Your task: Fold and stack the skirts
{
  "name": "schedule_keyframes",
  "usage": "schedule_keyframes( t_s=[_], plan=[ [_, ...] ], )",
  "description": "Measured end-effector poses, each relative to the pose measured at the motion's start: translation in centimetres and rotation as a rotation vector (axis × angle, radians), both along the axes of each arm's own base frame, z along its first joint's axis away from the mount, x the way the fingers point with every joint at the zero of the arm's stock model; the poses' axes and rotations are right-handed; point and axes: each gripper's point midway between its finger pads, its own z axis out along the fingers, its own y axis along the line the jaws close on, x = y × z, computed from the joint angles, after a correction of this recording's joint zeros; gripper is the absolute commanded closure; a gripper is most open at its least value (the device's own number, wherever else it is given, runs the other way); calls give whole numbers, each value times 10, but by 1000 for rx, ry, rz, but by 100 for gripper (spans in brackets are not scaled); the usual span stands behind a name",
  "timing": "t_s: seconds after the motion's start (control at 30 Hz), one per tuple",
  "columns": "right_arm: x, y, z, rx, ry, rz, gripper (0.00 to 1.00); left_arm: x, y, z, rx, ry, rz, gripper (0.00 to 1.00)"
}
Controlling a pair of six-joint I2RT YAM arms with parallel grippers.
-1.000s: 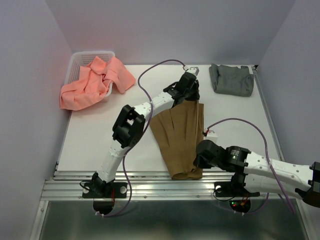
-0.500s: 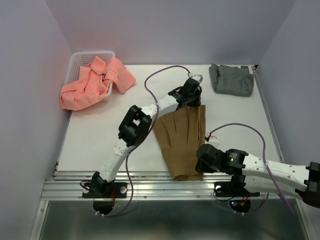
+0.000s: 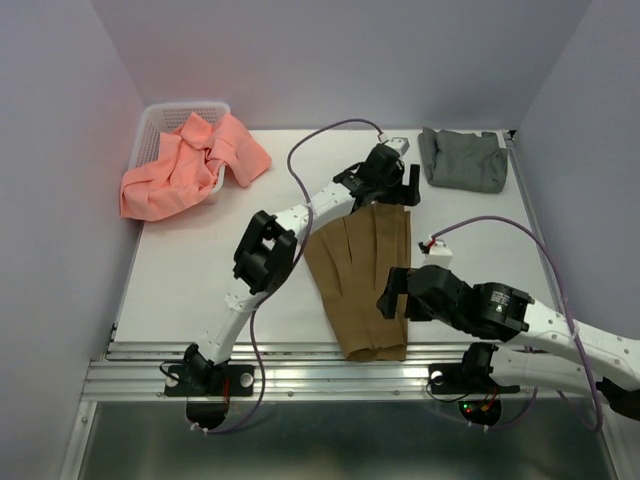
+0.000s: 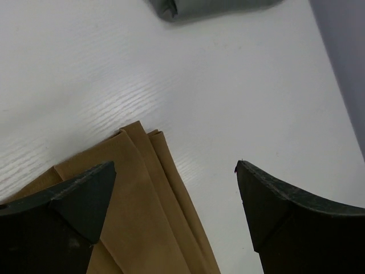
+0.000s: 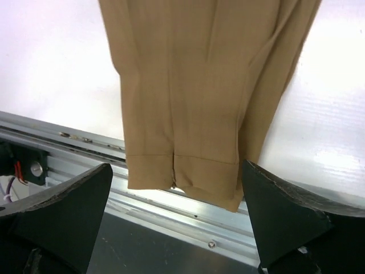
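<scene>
The tan-brown pleated skirt (image 3: 360, 280) lies flat down the middle of the table, its hem end (image 5: 182, 171) reaching the front rail. My left gripper (image 3: 398, 190) hovers open above its far right corner (image 4: 131, 217), holding nothing. My right gripper (image 3: 392, 295) stands open over the near right part of the skirt (image 5: 199, 85), with nothing between its fingers. The grey skirt (image 3: 462, 160) lies folded at the back right, its edge also showing in the left wrist view (image 4: 199, 7). The salmon-pink skirt (image 3: 190, 160) lies crumpled over the basket.
A white lattice basket (image 3: 150, 120) stands at the back left corner under the pink cloth. A metal rail (image 5: 171, 211) runs along the table's front edge. Purple walls close in the left, back and right sides.
Both grippers have opened and let go of the tan skirt, which now rests flat. The right gripper has lifted and drawn back to the right; the left gripper has shifted slightly.
</scene>
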Motion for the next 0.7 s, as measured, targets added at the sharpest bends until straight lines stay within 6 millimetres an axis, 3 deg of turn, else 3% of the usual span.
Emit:
schedule_keyframes(
  t_s=[0.1,0.2,0.3,0.37,0.43,0.5,0.6,0.7],
  plan=[
    [2,6,10,17,-39,52,0,-3,5,37,-31,-41,4,1],
    [0,19,12,49,-47,114,0,-12,21,86,-65,-98,27,1],
    [-2,30,5,57,-36,163,0,-31,49,127,-89,-145,60,1],
    [-4,37,-9,40,-8,186,0,-43,68,137,-92,-156,86,1],
    [-6,39,-24,18,19,195,0,-60,90,134,-98,-156,115,1],
    [-10,38,-41,-9,50,203,0,-77,110,113,-85,-128,141,1],
    [-17,35,-60,-20,85,212,0,-113,146,56,-24,-26,172,1],
    [-24,32,-78,-27,120,224,0,-139,170,13,24,58,197,1]
  ],
)
